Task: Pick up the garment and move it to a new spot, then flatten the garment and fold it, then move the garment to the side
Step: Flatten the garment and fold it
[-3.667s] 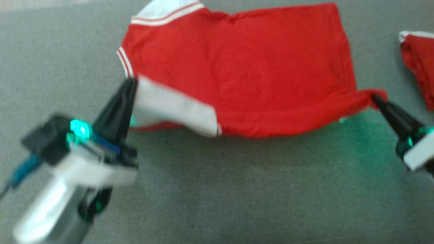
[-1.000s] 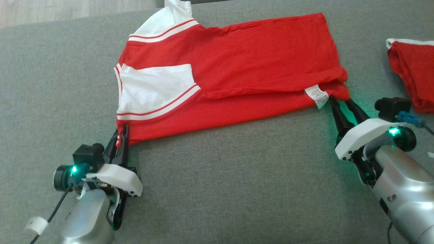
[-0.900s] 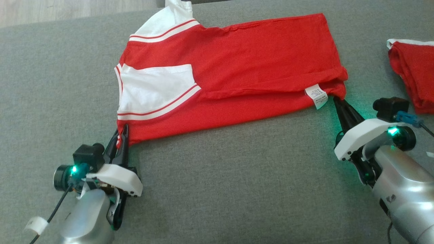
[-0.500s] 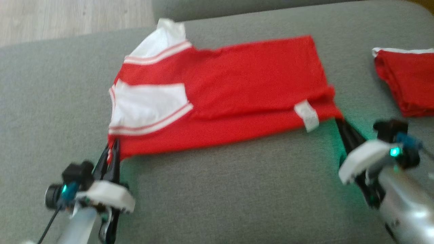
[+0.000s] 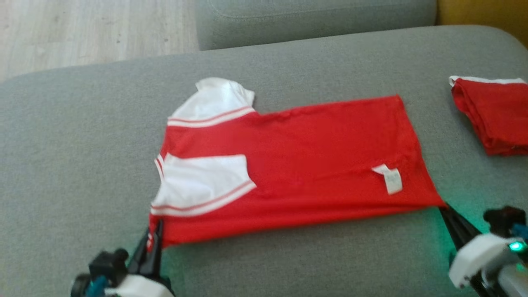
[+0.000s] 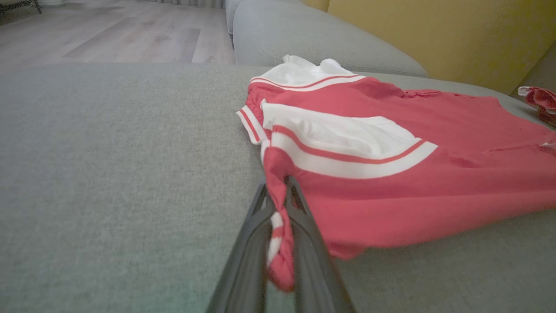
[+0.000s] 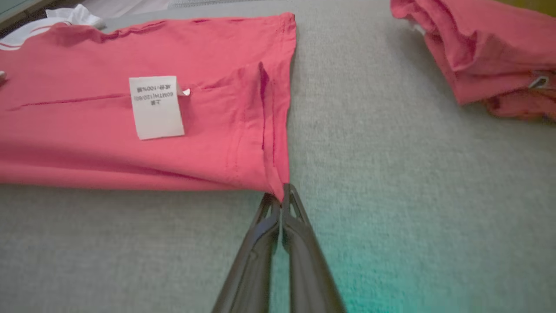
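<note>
The garment (image 5: 313, 165) is a red shirt with white, red-striped sleeves, lying spread on the grey sofa cushion (image 5: 82, 144). My left gripper (image 5: 153, 233) sits at its near left corner, shut on a fold of red and white cloth that shows between the fingers in the left wrist view (image 6: 276, 187). At the near right hem corner my right gripper (image 5: 444, 211) is shut, its tips pinching the very corner of the garment (image 7: 87, 143) in the right wrist view (image 7: 282, 193). A white care label (image 5: 390, 179) lies on the red cloth near that corner.
A second red garment (image 5: 495, 115), folded, lies at the right edge of the cushion, close to my right arm. Another grey cushion (image 5: 313, 16) and a yellow surface (image 5: 482, 12) stand behind. Wooden floor (image 5: 82, 29) lies beyond the cushion's far left edge.
My right gripper went from open to shut on the hem corner. The near edge now lies drawn out toward me, with the label on red cloth. The head camera has shifted.
</note>
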